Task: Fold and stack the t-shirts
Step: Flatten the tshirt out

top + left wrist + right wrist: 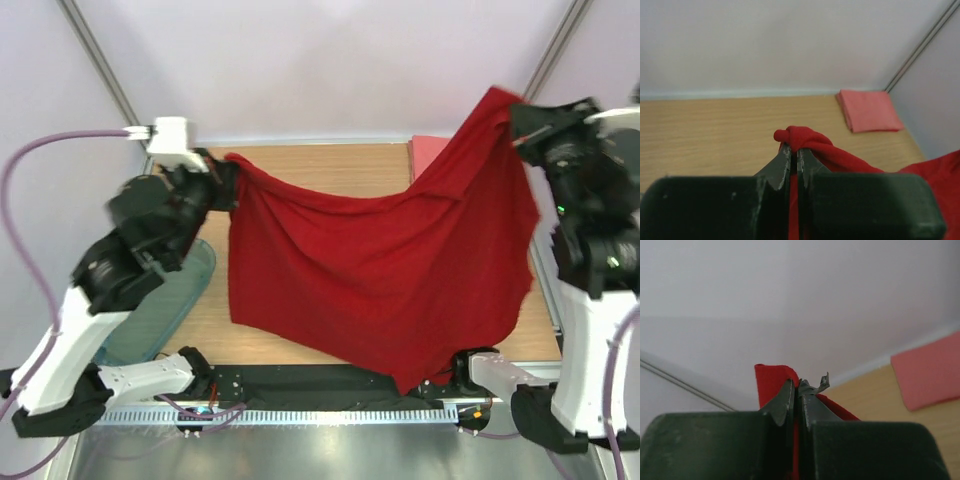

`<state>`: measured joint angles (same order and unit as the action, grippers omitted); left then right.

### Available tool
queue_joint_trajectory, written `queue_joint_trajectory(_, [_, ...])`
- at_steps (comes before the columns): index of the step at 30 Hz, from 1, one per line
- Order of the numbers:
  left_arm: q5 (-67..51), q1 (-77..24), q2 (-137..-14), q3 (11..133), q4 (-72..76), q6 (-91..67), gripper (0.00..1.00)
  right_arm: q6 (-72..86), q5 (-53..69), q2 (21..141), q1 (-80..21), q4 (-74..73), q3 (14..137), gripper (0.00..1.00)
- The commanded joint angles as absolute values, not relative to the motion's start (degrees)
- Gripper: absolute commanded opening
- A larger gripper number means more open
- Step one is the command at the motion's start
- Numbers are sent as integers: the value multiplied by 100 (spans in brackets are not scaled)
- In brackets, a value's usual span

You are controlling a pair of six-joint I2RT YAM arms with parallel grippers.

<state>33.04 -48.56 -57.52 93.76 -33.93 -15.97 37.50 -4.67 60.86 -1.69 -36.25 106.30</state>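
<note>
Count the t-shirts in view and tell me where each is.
2. The dark red shirt hangs spread between the left gripper and the right gripper above the table. The pink shirt lies folded at the far right corner. Others may hide behind the red one.

Even, soft lighting; wrist views blur the near fingers (782, 172).

1. The worktop (330, 165) is pale wood with a straight grain, closed in by white walls at the back and sides.
2. A salmon-pink shirt (426, 155), folded to a flat rectangle, lies on it in the far right corner, near both walls.
3. A translucent teal bin (190, 295) sits at its left edge.
4. A dark red shirt (380, 270) hangs over the middle; whether its hem touches the wood cannot be told.
</note>
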Motion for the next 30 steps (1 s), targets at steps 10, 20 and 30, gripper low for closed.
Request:
queue_joint_trajectory(10, [4123,-4229,-6511,9191,-3551,-1574,0,3322,-958,7231,-396,-3956,10554,1])
queue_joint_trajectory(20, [3701,-3990,-6803,9747,-3418,-1178,0,3489,-642,7551,-465,-4227,10750,1])
queue_joint_trajectory(30, [2306,-3990,-5907,7719,-4930,-3320,0,4464,1351,5687,-1159,-5071,6192,1])
